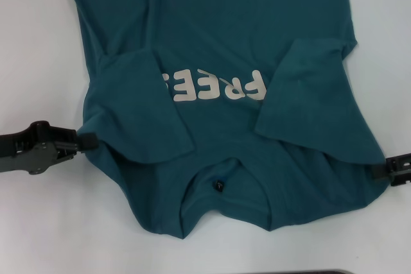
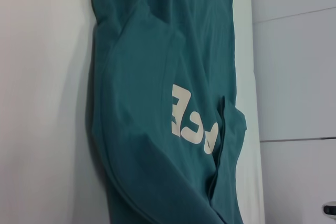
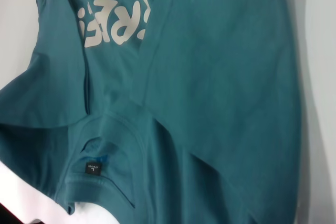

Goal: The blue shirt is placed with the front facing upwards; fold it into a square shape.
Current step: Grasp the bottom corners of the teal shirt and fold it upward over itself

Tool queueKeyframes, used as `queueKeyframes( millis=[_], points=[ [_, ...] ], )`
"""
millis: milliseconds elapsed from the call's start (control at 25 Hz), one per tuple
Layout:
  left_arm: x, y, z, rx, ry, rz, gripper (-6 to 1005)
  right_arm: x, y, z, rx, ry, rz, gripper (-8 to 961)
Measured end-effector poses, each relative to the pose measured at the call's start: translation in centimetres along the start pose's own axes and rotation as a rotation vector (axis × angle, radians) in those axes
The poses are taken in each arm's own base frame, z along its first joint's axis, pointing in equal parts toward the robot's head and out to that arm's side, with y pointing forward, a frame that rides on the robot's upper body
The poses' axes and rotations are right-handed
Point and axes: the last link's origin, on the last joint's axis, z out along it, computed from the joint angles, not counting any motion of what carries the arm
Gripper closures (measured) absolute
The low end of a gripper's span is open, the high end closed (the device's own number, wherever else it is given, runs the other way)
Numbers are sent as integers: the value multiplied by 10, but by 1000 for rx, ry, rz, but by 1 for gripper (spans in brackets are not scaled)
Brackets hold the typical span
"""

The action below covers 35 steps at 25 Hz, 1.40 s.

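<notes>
Flanking the blue shirt (image 1: 218, 43) on the white surface (image 1: 38, 222), you see left gripper (image 1: 87, 142) and right gripper (image 1: 385, 170), the left one's jaws clamped on its shoulder edge, the right one's open at the other.

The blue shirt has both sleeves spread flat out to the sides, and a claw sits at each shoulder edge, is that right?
Not quite. The head view shows both sleeves of the blue shirt folded inward over the chest, partly covering the lettering. The left claw and right claw do sit at the shoulder edges.
</notes>
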Motion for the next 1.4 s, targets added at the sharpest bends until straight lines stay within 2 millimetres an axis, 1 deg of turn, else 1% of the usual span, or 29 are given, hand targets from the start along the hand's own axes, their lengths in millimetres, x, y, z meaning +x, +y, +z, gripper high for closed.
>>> queueKeyframes(
  millis=[320, 560, 920, 1120, 1320, 1400],
  points=[
    [0, 0, 0, 0, 4, -1, 983, -3, 5, 10, -15, 5, -8, 59],
    [0, 0, -1, -1, 6, -2, 983, -3, 5, 11, -23, -5, 2, 65],
    [0, 0, -1, -5, 5, -1, 983, -3, 2, 5, 0, -30, 22, 73],
    [0, 0, -1, -4, 6, -3, 983, -3, 2, 3, 2, -29, 22, 278],
    [0, 0, -1, -5, 5, -1, 982, -2, 2, 4, 6, -20, 23, 524],
    [1, 1, 0, -6, 4, 2, 982, -2, 2, 4, 6, -18, 24, 603]
  ],
)
